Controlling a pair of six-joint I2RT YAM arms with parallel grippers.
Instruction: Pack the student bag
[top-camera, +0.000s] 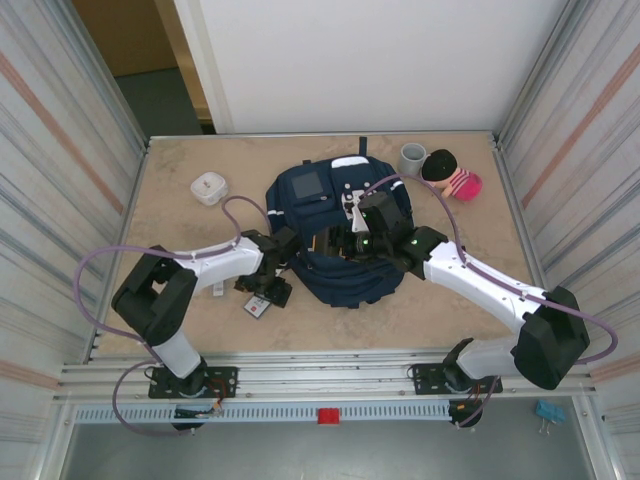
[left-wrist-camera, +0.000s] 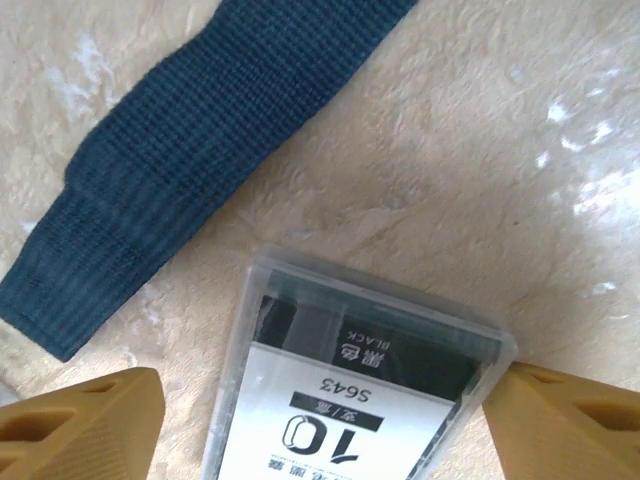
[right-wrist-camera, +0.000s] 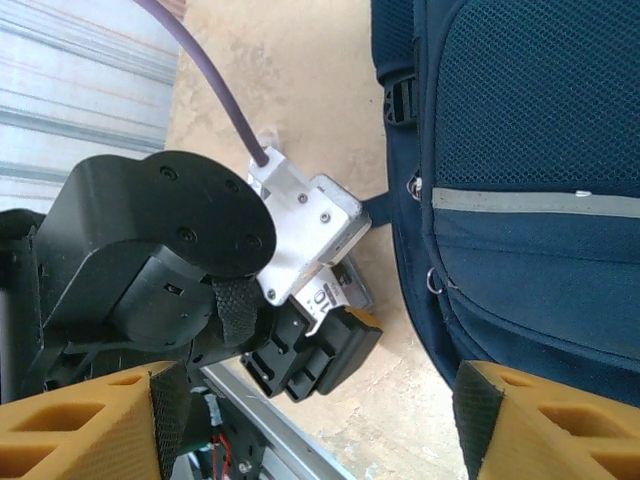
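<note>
The student bag (top-camera: 340, 235) lies flat mid-table, a navy backpack with a grey square panel; its mesh side and pale stripe show in the right wrist view (right-wrist-camera: 530, 150). My left gripper (top-camera: 268, 292) is down at the bag's left edge, open over a small clear box (left-wrist-camera: 350, 380) with a black and white label. The box lies between the yellow fingers (left-wrist-camera: 80, 425); one touches its right corner, the other stands a little off. A navy strap (left-wrist-camera: 200, 130) lies beyond it. My right gripper (top-camera: 345, 242) hovers over the bag, open (right-wrist-camera: 315, 440) with nothing between its fingers, facing the left gripper (right-wrist-camera: 320, 350).
A small white case (top-camera: 209, 187) sits at the back left. A grey cup (top-camera: 412, 157) and a pink striped and black item (top-camera: 455, 175) stand at the back right. Corrugated walls close both sides, and a metal rail (top-camera: 330, 375) runs along the near edge.
</note>
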